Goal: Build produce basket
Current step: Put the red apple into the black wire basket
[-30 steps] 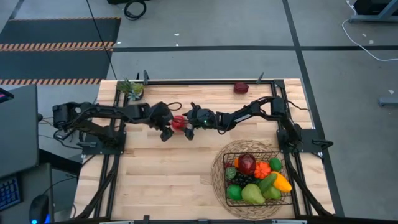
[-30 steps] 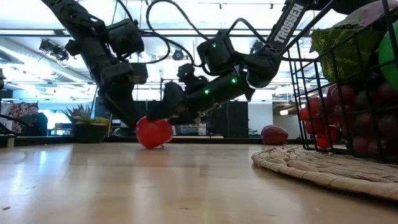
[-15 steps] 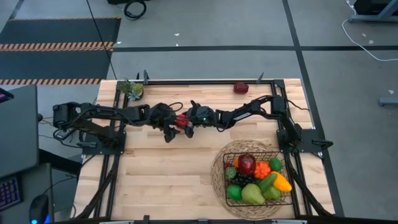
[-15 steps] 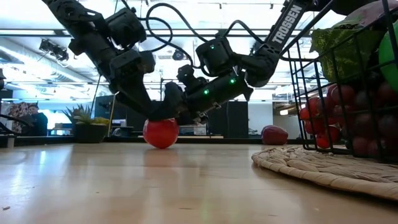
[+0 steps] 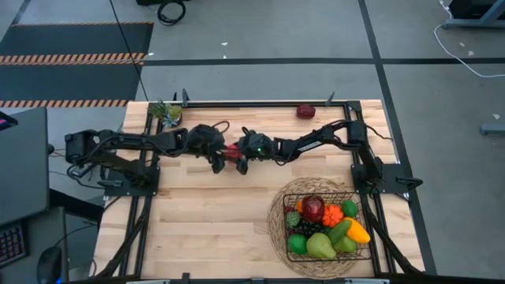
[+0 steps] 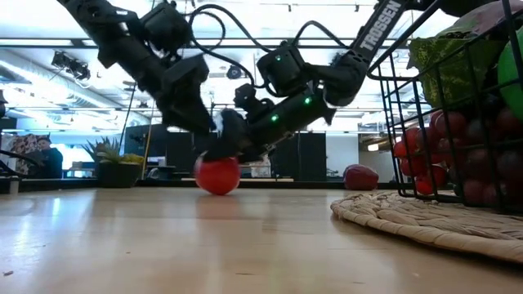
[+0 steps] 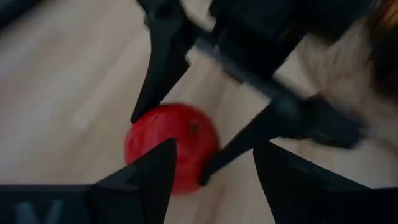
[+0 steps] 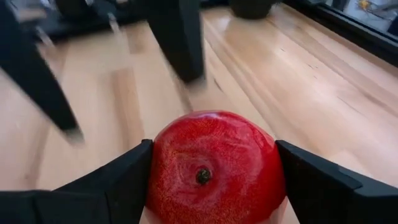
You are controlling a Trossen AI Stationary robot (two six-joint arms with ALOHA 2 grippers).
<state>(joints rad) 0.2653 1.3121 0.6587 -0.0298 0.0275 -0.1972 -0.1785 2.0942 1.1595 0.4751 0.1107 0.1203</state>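
Red fruit: a round red fruit [image 8: 211, 165] sits on the counter [image 5: 205, 213], well away from the basket [image 5: 324, 227], across the counter from it.
My right pincer: my right pincer [image 5: 239, 158] has a finger on each side of the red fruit. The fingers look snug on it, but I cannot tell if they grip it.
My left pincer: my left pincer [image 7: 211, 165] is just beside the red fruit too, coming from the other side. Its fingers stand apart and hold nothing. One finger is in front of the fruit.
Basket: it rests on a round woven mat [image 5: 278, 229] and has a lot of produce [image 5: 323, 225] in it.
Other fruit: a dark red fruit [image 5: 305, 111] lies at the far edge of the counter, well apart from the basket.
How to do it well: I think only one pincer should take the red fruit. I should squeeze softly so it does not roll, and move my left pincer back before I lift.
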